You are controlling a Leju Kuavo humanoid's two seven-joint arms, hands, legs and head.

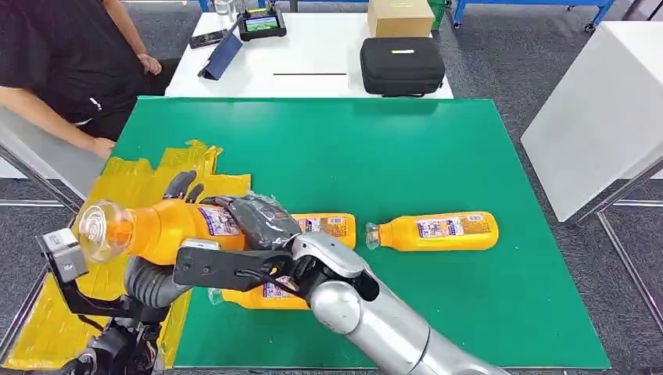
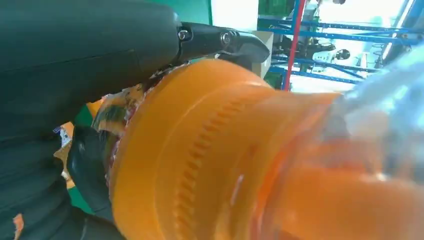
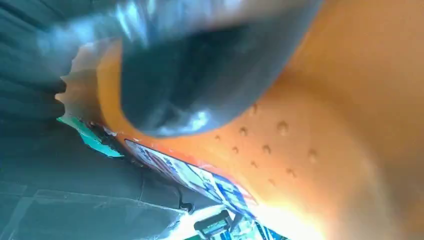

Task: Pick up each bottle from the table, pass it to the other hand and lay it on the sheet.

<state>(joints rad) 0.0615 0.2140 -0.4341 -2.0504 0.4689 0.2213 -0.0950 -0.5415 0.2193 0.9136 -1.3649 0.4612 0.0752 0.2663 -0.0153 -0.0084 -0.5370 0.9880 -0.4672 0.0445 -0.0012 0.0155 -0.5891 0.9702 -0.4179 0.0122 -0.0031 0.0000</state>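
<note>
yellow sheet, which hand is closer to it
Left. The left hand hangs over the yellow sheet, open around the orange bottle. The right hand, holding that bottle, is above the green mat beside the sheet.

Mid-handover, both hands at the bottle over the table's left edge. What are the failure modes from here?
1. Only the right hand grips the held bottle; a mistimed release may drop it.
2. It hangs above two lying bottles; a fall could knock them.
3. The yellow sheet is crumpled, so a laid bottle might roll off.
</note>
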